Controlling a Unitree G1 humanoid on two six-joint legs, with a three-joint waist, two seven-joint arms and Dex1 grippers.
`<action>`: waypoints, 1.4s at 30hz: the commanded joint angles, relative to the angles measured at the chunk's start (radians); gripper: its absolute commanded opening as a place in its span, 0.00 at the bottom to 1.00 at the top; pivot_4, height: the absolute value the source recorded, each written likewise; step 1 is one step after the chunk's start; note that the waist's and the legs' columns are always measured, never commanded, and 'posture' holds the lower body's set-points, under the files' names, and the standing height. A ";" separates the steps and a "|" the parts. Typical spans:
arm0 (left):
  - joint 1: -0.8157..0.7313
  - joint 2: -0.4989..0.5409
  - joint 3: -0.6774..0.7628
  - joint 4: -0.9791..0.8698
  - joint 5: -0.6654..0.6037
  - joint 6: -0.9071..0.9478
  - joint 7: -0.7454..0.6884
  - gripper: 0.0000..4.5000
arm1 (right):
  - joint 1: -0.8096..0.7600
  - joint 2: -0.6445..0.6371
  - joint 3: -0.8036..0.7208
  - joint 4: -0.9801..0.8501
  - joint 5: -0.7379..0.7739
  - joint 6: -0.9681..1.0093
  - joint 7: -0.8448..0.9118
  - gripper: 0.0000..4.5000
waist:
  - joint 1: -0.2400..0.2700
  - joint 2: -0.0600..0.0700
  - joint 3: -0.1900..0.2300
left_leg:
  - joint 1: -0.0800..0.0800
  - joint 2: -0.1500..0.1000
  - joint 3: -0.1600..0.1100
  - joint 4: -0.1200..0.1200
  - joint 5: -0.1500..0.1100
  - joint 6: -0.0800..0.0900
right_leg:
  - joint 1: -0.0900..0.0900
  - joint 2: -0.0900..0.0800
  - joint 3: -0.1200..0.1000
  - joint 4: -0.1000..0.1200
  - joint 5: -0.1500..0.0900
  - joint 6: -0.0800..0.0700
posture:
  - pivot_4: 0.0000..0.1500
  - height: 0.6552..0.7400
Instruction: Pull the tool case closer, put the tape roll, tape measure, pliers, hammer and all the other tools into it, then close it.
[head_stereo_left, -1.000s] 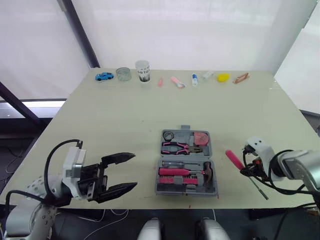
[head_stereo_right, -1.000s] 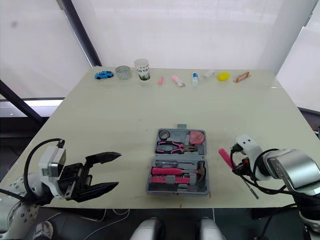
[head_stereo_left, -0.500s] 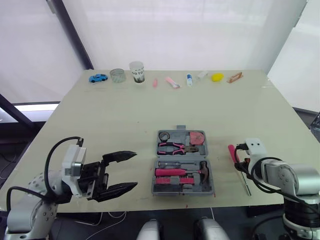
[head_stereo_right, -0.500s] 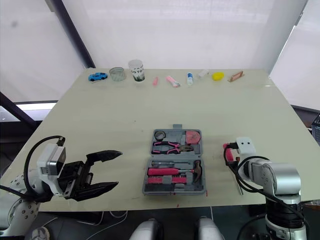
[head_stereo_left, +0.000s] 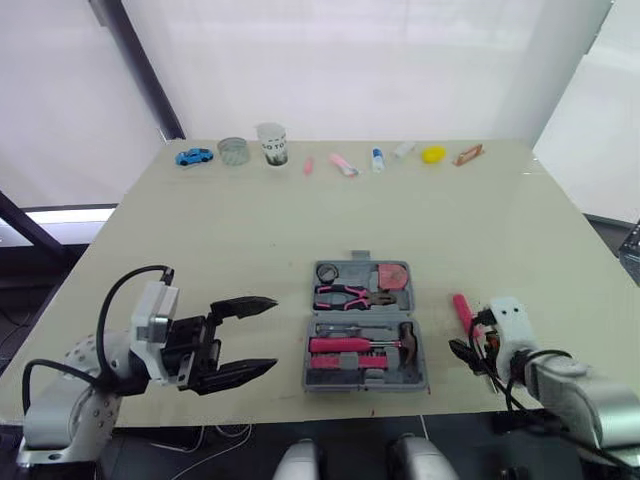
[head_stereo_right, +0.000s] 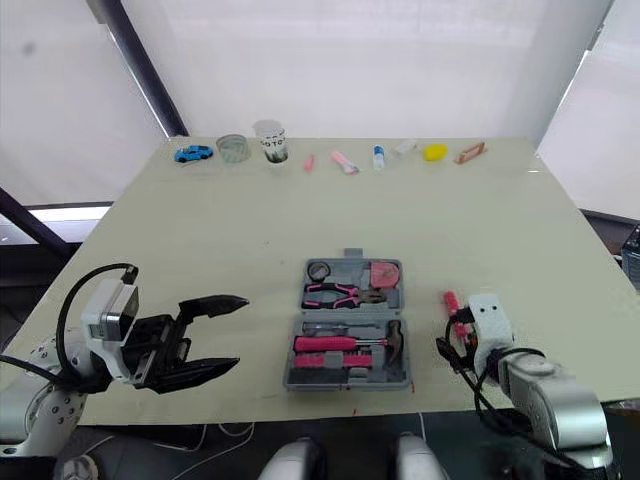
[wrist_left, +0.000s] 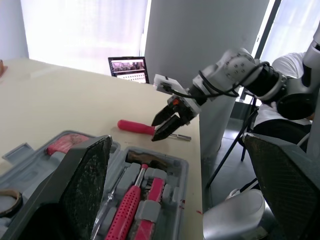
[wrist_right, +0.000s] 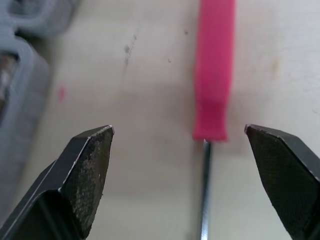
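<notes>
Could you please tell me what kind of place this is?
Probably a robotics test room, not a workshop: a large table holds an open tool case, unrelated small props like a toy car line its far edge, and a laptop stands nearby.

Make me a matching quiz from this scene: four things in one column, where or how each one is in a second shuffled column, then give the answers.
Things:
1. screwdriver
2. pliers
3. blue toy car
4. left claw

Places or states:
A. at the far edge of the table
B. open, to the left of the tool case
C. lying on the table to the right of the case, outside it
D. inside the open case, in its far half

Pairs: 1-C, 2-D, 3-A, 4-B.
</notes>
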 joint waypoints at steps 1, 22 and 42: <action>-0.008 0.002 0.009 -0.022 -0.014 -0.001 0.004 1.00 | 0.027 0.045 -0.021 0.034 -0.036 -0.214 -0.032 0.98 | -0.001 0.000 0.000 | 0.001 0.001 0.000 0.000 0.000 0.000 | 0.000 0.001 0.001 0.000 0.000 0.000 | 1.00 1.00; -0.062 0.008 0.007 -0.039 -0.025 0.039 0.010 1.00 | 0.058 0.141 0.024 0.203 -0.122 -0.460 -0.105 0.11 | 0.004 0.000 0.000 | 0.000 0.001 0.001 0.000 0.000 0.000 | 0.000 0.001 0.000 0.000 0.000 -0.002 | 1.00 1.00; 0.066 0.001 0.142 -0.021 -0.056 0.026 0.041 1.00 | -0.116 -0.304 0.249 -0.112 -0.020 -0.496 0.459 0.08 | 0.006 0.000 0.000 | 0.001 0.001 0.000 0.000 0.000 0.000 | 0.000 0.001 0.000 0.000 0.001 -0.002 | 1.00 1.00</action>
